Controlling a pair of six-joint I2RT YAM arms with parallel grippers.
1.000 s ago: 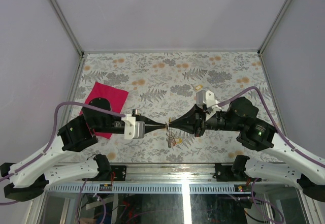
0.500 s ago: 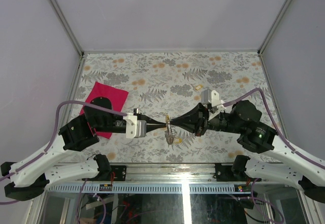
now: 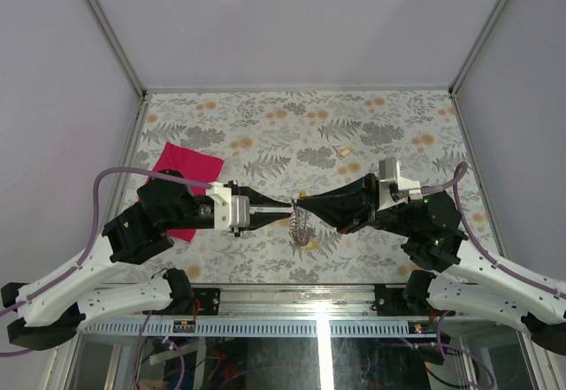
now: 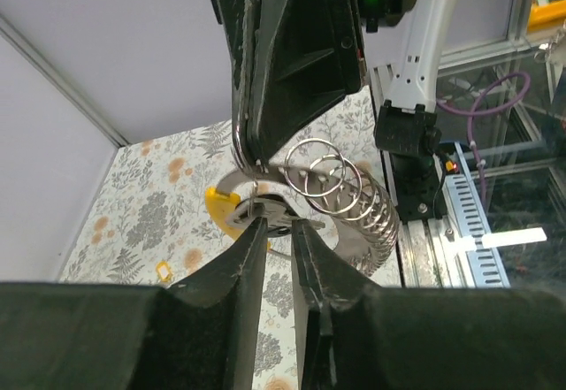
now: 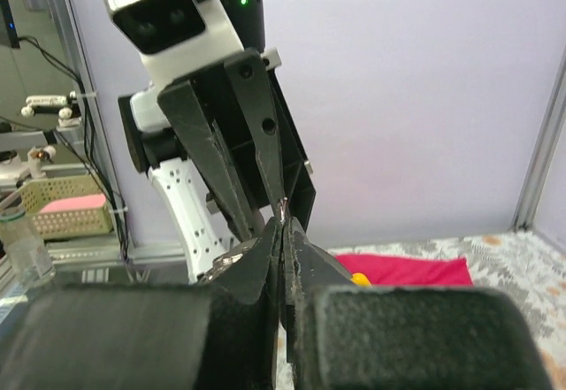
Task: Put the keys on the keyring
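The keyring [image 3: 301, 224], a grey coiled wire ring, hangs from my right gripper's tips above the table's front middle. In the left wrist view its loops [image 4: 354, 197] fan out to the right of my jaws. My left gripper [image 4: 276, 224] is slightly open at the metal blade of a yellow-capped key [image 4: 219, 206], right at the ring. My right gripper [image 5: 283, 222] is shut on a thin end of the ring's wire, tip to tip with the left gripper [image 3: 288, 204]. One loose yellow key [image 3: 346, 151] lies on the table behind.
A red cloth [image 3: 181, 171] lies at the left beside the left arm and shows in the right wrist view [image 5: 402, 269]. The floral table mat [image 3: 265, 125] runs back to the enclosure walls. The metal frame rail [image 3: 292, 294] is just below the grippers.
Both gripper tips have stayed together and risen slightly. The right arm has risen and turned. The ring now hangs as a coil from the right gripper's tips.
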